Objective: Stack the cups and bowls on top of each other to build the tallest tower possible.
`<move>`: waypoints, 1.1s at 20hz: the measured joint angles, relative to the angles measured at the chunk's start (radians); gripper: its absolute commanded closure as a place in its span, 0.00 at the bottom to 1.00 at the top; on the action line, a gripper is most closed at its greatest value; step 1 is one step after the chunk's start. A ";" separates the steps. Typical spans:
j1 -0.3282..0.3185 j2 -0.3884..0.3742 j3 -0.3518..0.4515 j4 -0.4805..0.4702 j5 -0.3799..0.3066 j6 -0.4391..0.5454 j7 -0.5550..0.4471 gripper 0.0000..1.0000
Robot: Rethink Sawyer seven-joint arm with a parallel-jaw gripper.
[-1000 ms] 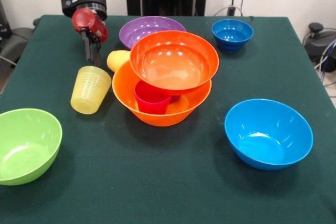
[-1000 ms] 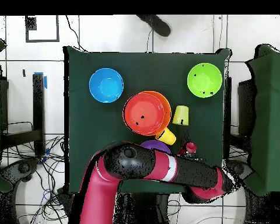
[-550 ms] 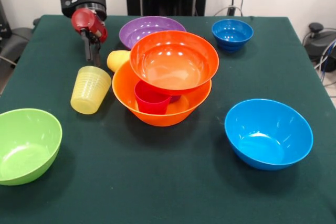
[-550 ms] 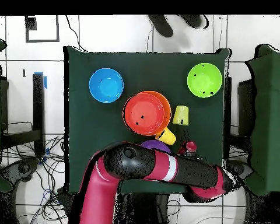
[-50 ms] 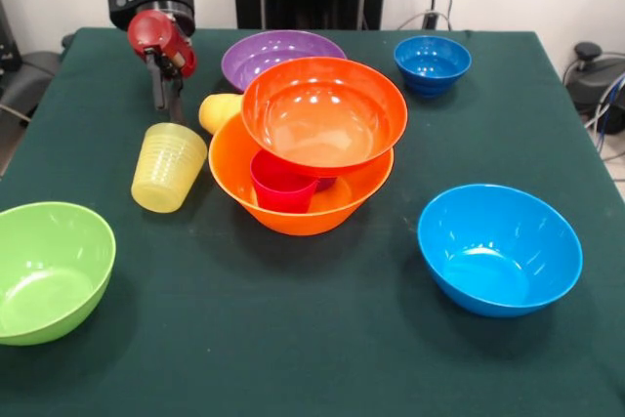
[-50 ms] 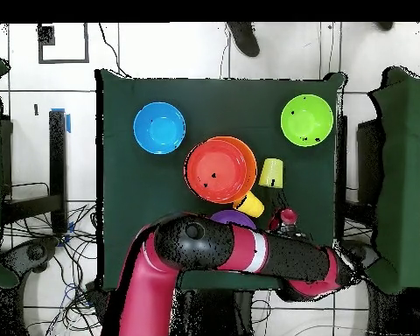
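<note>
My gripper (image 5: 165,104) hangs open and empty just behind the sideways ribbed pale yellow cup (image 5: 168,167), left of the orange-yellow cup (image 5: 219,110) lying on its side. The tower is the largest orange-yellow bowl (image 5: 298,212) holding the red-pink cup (image 5: 282,184), with the red-orange bowl (image 5: 324,114) resting on that cup. The purple bowl (image 5: 278,52) sits behind it. Overhead, the gripper (image 6: 287,217) is beside the orange-yellow cup (image 6: 248,205) and below the pale yellow cup (image 6: 271,173).
A light blue bowl (image 5: 499,248) stands front right, a lime green bowl (image 5: 44,271) front left, a small dark blue bowl (image 5: 432,62) back right. Overhead, my arm (image 6: 222,249) covers the table's near edge. A person's shoe (image 6: 245,37) shows beyond the far edge.
My gripper has risen slightly and shifted a little left in the front view. The bowls and cups have not moved.
</note>
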 measured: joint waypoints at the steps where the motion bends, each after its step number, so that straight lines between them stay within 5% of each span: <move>1: 0.000 -0.005 0.000 0.000 0.000 0.000 0.000 0.00; 22: 0.000 -0.039 0.000 -0.048 0.013 0.000 0.000 0.00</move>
